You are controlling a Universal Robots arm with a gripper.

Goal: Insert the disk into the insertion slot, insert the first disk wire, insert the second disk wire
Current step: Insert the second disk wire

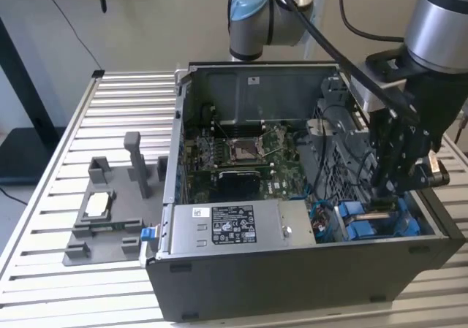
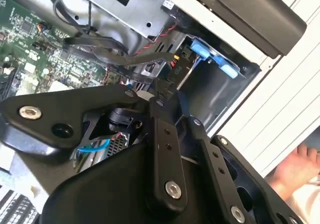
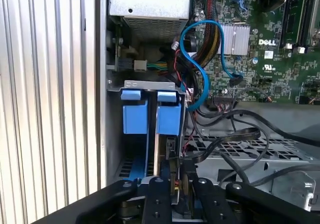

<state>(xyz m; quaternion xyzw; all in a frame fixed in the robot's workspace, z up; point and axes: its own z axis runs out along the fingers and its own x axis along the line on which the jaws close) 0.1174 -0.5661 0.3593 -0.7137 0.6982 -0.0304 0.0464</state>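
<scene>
The disk sits upright in the insertion slot [image 3: 150, 86] of the grey drive cage. Its blue carrier [image 3: 168, 113] stands beside a second blue carrier [image 3: 135, 113]. In the exterior view the blue carriers [image 1: 360, 220] lie at the case's front right corner. My gripper [image 1: 385, 193] reaches down into that bay from above. In both wrist views its black fingers are drawn close together on a black wire connector [image 3: 173, 176] with orange and red leads, held at the disk's edge. The gripper [image 3: 176, 188] [image 2: 162, 87] hides the connector's end.
The open computer case [image 1: 292, 269] lies on a slatted table. A labelled power supply box [image 1: 227, 224] fills its front. A blue cable [image 3: 197, 59] and black wires [image 3: 235, 134] loop beside the cage. A grey fixture [image 1: 110, 211] stands on the exterior view's left. A hand [image 2: 300, 164] rests beside the case.
</scene>
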